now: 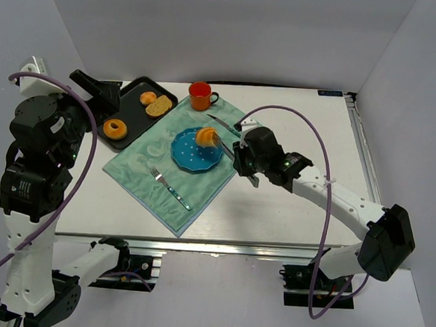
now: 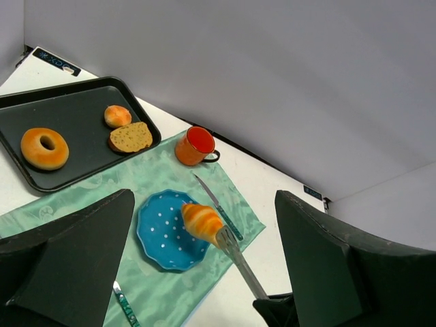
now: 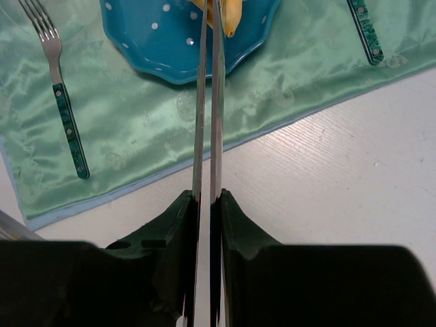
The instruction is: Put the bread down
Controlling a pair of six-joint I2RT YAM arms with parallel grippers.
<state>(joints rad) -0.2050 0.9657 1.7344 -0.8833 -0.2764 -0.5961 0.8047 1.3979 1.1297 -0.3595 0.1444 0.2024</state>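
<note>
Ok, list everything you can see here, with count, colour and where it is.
croissant: 1, golden, in the tongs' tips over the plate
tongs: 1, metal, in the right gripper
plate: 1, blue with white dots, on the mat
mat: 1, green, mid-table
fork: 1, green handle, on the mat
knife: 1, green handle, on the mat
mug: 1, orange, at the mat's far edge
tray: 1, black, back left
donut: 1, golden, on the tray
bun: 1, golden, on the tray
slice: 1, brown, beside the bun
table: 1, white
left gripper: black, open, empty
right gripper: black, shut on the tongs
</note>
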